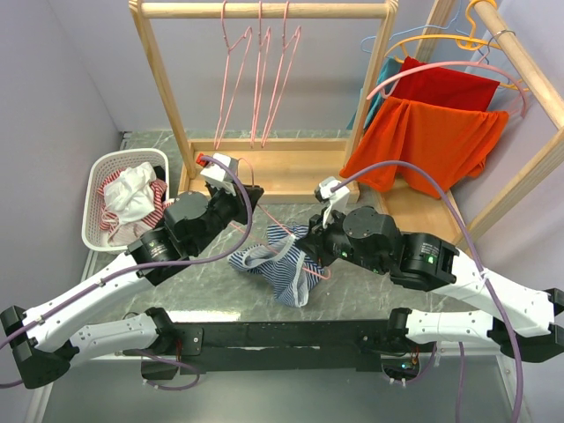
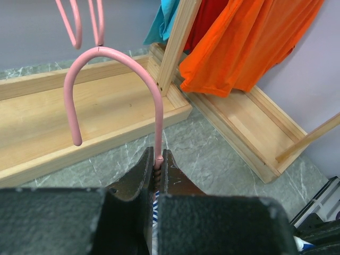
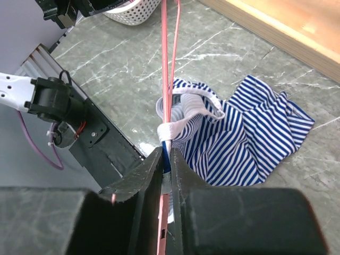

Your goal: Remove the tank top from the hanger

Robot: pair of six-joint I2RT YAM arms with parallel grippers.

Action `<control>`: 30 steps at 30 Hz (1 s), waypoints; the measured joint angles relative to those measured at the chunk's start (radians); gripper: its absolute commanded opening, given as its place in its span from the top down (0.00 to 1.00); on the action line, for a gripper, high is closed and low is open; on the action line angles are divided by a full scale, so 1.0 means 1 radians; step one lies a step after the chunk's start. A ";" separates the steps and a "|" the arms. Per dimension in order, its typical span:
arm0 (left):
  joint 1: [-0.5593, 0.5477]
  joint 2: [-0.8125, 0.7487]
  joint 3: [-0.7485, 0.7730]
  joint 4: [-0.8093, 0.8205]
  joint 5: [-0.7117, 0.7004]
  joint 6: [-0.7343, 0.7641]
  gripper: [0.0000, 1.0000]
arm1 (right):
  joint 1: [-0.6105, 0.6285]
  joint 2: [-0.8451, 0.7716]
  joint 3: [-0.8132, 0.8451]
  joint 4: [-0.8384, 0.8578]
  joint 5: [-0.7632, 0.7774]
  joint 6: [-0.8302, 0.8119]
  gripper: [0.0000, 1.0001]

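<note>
Tank top (image 3: 249, 138), blue-and-white striped, slumped on the table between the two arms, one white strap bunched round the pink hanger (image 2: 158, 106); left gripper (image 2: 158, 159) clenched on the hanger's neck just under the hook, presumably to anchor it; right gripper (image 3: 167, 154) pinched nearly together on the strap where it wraps the wire, likely to drag it off the end; table (image 1: 370, 291) grey-green, marbled, smooth-looking; wooden rack (image 1: 264, 11) behind; orange garment (image 1: 423, 141) hung far right; white basket (image 1: 91, 216) of laundry at left; plain pale walls.
</note>
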 measured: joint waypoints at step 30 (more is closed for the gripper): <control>-0.002 0.018 0.000 0.051 0.039 -0.029 0.99 | 0.009 -0.098 -0.029 0.013 0.170 -0.007 0.94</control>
